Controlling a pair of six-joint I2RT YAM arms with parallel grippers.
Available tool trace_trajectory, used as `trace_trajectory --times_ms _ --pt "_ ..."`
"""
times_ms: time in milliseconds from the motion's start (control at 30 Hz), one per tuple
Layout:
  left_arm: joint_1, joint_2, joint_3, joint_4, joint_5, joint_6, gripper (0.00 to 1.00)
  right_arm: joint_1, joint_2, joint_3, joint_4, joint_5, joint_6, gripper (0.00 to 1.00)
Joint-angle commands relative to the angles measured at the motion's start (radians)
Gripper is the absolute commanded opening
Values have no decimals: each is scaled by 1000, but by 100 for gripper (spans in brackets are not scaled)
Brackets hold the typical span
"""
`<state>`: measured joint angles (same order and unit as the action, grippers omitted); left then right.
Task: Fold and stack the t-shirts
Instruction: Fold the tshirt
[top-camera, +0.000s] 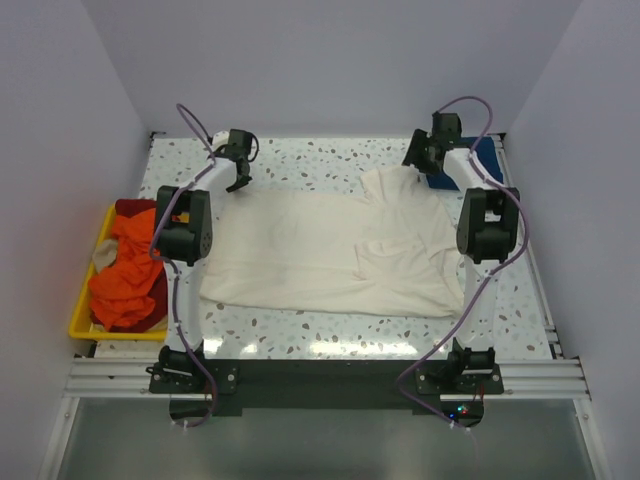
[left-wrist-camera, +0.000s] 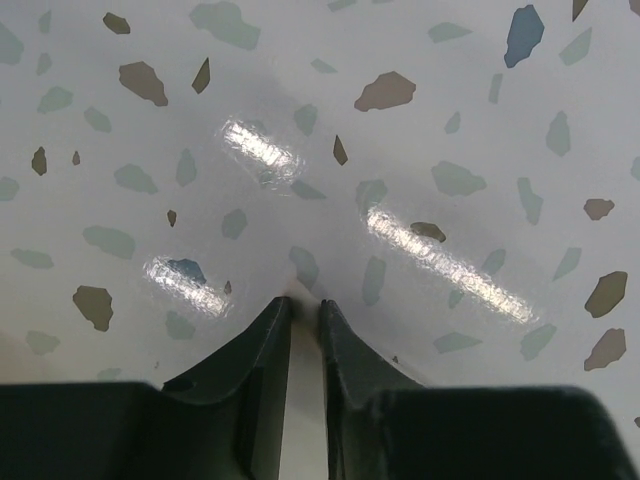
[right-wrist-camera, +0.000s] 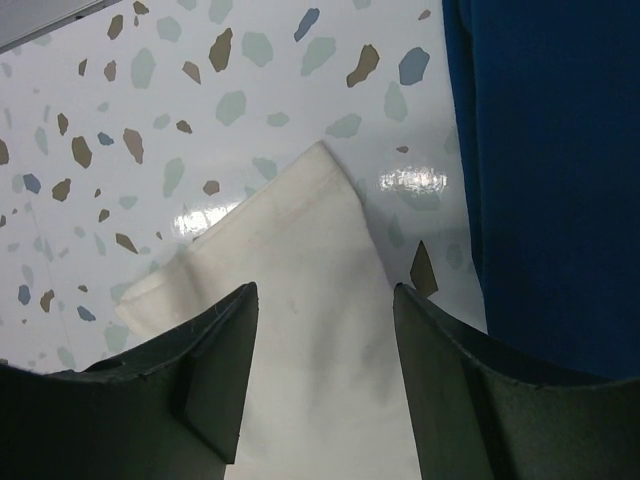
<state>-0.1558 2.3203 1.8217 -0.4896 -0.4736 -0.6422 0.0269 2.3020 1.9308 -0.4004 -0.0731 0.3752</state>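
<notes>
A large cream t-shirt (top-camera: 320, 250) lies spread across the middle of the table. My left gripper (top-camera: 238, 165) sits at its far left corner. In the left wrist view its jaws (left-wrist-camera: 303, 302) stand almost together, with a thin strip of the cream t-shirt (left-wrist-camera: 300, 400) pinched between them. My right gripper (top-camera: 425, 150) is at the shirt's far right corner. It stands open (right-wrist-camera: 325, 290), its fingers straddling a flat flap of the cream t-shirt (right-wrist-camera: 300, 270). A folded dark blue t-shirt (top-camera: 487, 152) (right-wrist-camera: 550, 170) lies just right of it.
A yellow tray (top-camera: 85, 325) at the table's left edge holds a crumpled orange t-shirt (top-camera: 128, 270) and a red t-shirt (top-camera: 135, 208). Grey walls close in the table on three sides. Both arm bases stand on the near rail.
</notes>
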Motion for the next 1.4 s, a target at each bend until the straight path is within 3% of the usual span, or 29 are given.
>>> trace_trajectory --times_ms 0,200,467,633,800,933,1033,1367 --pt "2 27 22 -12 -16 7 20 -1 40 72 8 -25 -35 61" --pt "4 7 4 13 13 12 1 -1 123 180 -28 -28 -47 61" --pt "4 -13 -28 37 33 19 0 1 189 235 -51 -2 -35 58" --pt "4 -33 -48 62 58 16 0 8 160 162 -51 -1 -32 42" --pt "2 -67 -67 85 66 24 0 8 93 79 -21 -1 -21 33" --pt "4 -81 -68 91 67 35 0 7 68 85 -31 10 -21 10" --pt "4 -93 -62 95 67 41 0 7 47 112 -51 24 -27 0" --pt "27 -140 -50 92 67 39 0 4 -101 76 -61 65 -62 0"
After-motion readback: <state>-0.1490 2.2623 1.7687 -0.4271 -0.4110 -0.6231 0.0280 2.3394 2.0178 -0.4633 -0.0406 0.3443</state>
